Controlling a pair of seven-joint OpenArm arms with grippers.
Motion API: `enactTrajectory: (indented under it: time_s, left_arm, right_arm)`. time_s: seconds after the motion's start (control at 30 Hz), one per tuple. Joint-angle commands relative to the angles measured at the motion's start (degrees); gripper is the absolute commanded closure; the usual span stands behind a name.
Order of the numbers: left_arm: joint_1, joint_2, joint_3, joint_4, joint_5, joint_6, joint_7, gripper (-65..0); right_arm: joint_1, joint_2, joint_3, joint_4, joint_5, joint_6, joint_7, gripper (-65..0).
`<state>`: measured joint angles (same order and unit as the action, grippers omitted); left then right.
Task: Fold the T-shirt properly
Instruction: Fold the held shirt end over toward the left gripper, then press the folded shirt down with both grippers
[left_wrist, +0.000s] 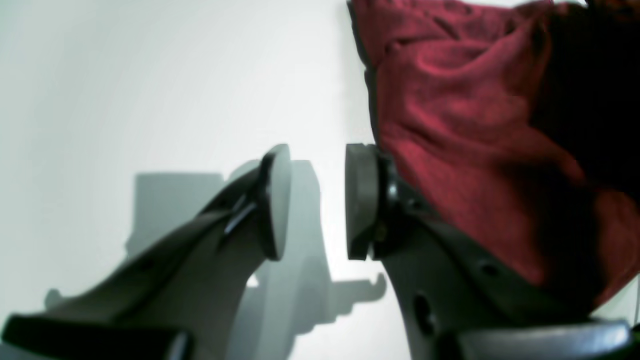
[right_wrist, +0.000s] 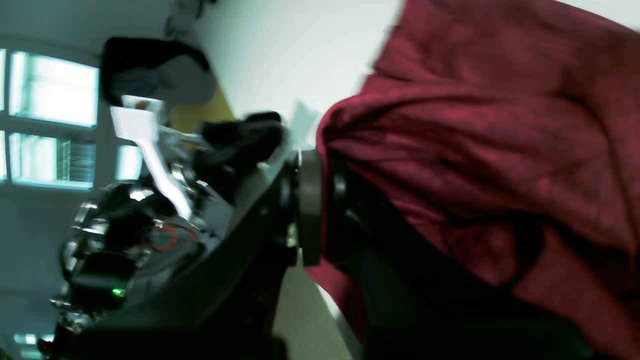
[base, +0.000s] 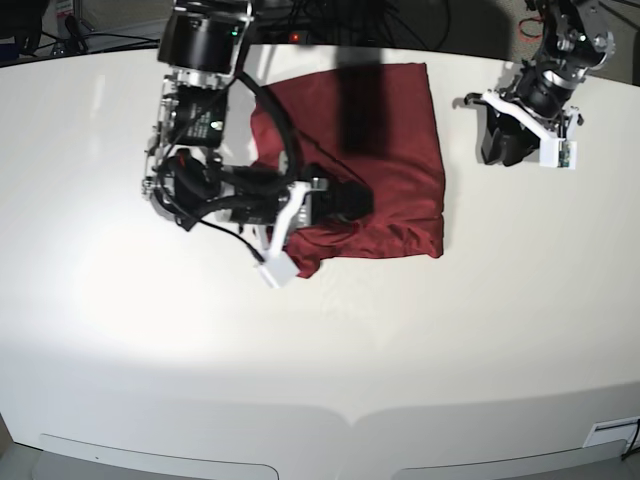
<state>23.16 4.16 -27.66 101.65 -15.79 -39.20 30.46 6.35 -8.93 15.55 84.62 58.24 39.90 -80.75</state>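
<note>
Overhead, a white table (base: 150, 330) bears the T-shirt (base: 390, 110).

One T-shirt (base: 385, 150), two arms, one table (base: 320, 340).

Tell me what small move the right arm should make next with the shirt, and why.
Probably carry the pinched fabric across and lay it over the rest. The right gripper is shut on a bunched fold of the maroon T-shirt, already partly folded on the white table. The left gripper is open, holding nothing, beside the shirt.
</note>
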Motion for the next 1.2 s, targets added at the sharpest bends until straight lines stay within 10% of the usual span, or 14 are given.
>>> enactTrajectory:
  time_s: [0.0,0.47,0.7,1.17]
  left_arm:
    - [-0.13,-0.22,-0.04,1.09,-0.11,-0.52,-1.51,-18.3]
    - [0.04,-0.22,3.58,-4.28,0.76,-0.52,-1.7,-18.3]
    - [1.9,-0.24,10.97,-4.28,1.84,-0.5,-1.88,-18.3]
    - [1.92,-0.24,12.81,-4.28,5.31,-0.5,-3.48,-18.3]
  right_arm:
    - [1.05,-0.07,-0.46,0.98,0.9,0.1,0.75,0.0]
    - [-1.97,-0.07,-16.41,0.92,-1.79,0.1,3.61,0.0]
    - [-2.45,-0.07,-22.27,0.85,-20.85,0.1,20.59,0.0]
    - [-2.6,-0.07,-34.91,0.85,-25.11,0.1,30.99,0.0]
